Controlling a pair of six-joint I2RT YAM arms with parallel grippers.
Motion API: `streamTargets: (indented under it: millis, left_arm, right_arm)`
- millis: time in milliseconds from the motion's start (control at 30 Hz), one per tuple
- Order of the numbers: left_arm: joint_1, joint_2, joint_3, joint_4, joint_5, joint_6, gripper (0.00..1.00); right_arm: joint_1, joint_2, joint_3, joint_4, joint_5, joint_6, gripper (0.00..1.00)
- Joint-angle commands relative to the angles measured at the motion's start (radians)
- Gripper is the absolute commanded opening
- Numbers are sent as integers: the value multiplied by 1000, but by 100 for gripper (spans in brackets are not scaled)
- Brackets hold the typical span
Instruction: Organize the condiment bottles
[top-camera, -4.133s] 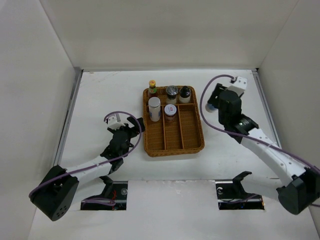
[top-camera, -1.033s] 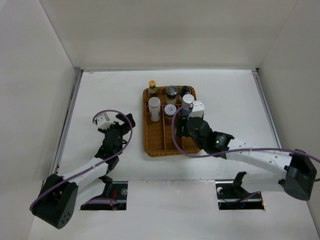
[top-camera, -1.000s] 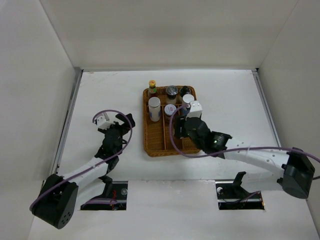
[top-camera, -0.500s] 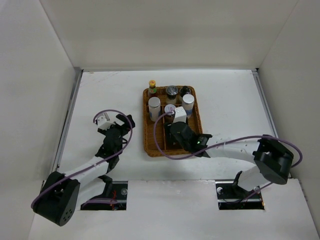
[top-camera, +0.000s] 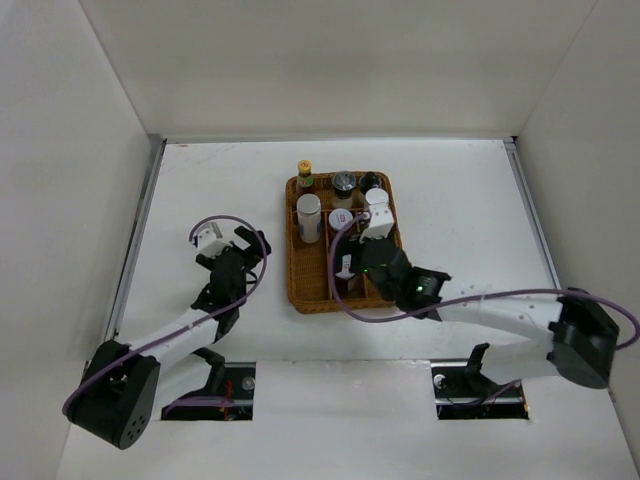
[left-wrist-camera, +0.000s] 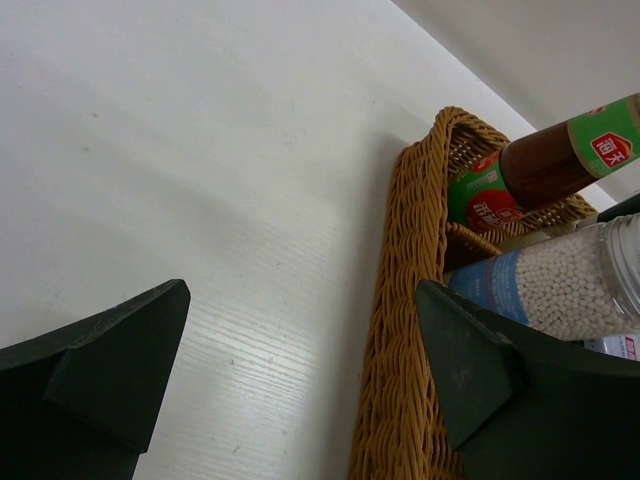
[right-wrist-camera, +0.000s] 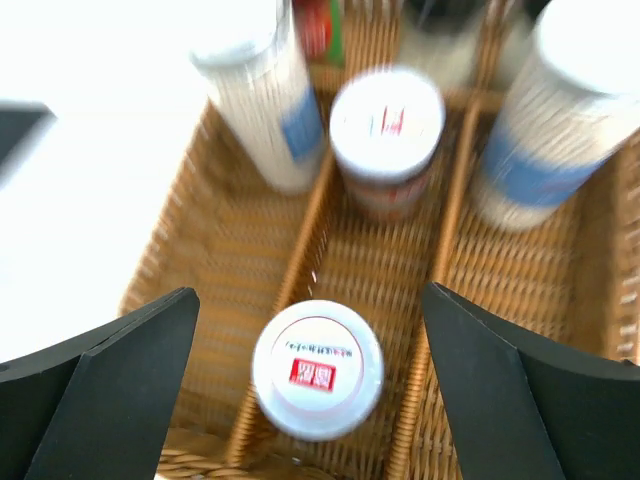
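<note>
The condiment bottles stand in the wicker tray (top-camera: 300, 295). At its far end are a red sauce bottle (top-camera: 305, 172), a silver-lidded jar (top-camera: 344, 182) and a black-capped one (top-camera: 372, 181). In front of them stand two tall white-and-blue bottles (top-camera: 309, 215) (top-camera: 378, 205) and a white-lidded jar (top-camera: 341, 220). In the right wrist view another white-lidded jar (right-wrist-camera: 318, 368) stands at the near end of the tray, by a divider. My right gripper (right-wrist-camera: 310, 295) (top-camera: 350, 270) is open, its jaws wide on either side of that jar and not touching it. My left gripper (top-camera: 245, 250) (left-wrist-camera: 300, 300) is open and empty over the table, left of the tray.
The tray's woven left wall (left-wrist-camera: 400, 300) is close to my left gripper's right finger (left-wrist-camera: 480, 370). Dividers (right-wrist-camera: 445, 230) split the tray into three long compartments. White walls enclose the table (top-camera: 200, 190) on three sides.
My right gripper has opened and let go of the white-lidded jar, which now stands at the tray's near end. The right arm came in from the right and down over the tray. The left arm barely moved.
</note>
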Motion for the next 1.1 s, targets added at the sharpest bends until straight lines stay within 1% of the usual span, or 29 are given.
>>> streamTargets:
  millis: [0,67,133,267,367,433,567,667,833,1067]
  left_arm:
    - [9,-55,34,-15,-23,5,100]
    - [12,-58,54,-48,-24,0,100]
    - [11,-47,77,-92,-20,-4,100]
    - [11,-3,117,-153,8,-21,100]
    - [15,10,140,-206,26,-21,100]
    - [18,14,152,-235,17,-24,100]
    - [12,10,194,-316,22,-24,100]
    - [4,-12,183,-324,17,-24,100]
    - [4,-26,174,-321,33,-20,100]
    - [5,14,194,-290,39,-15,100]
  right_arm:
    - [-25,-167,-35,65,77,-23,100]
    - [-114,-244,-79,90,101,-12,100]
    - [-223,-304,-122,111,108,32,100]
    - [-416,-396,-191,110,74,218,100]
    - [-550,-395,-256,118,37,333,100]
    - [-611,-391,-305,118,-1,391,100]
    - [-664,-343,-357,147,-36,488,100]
    - [-667,-327,-369,162,-46,514,100]
    - [-671,-313,-389,213,-61,519,100]
    - [-671,-253,-362,213,-78,507,100]
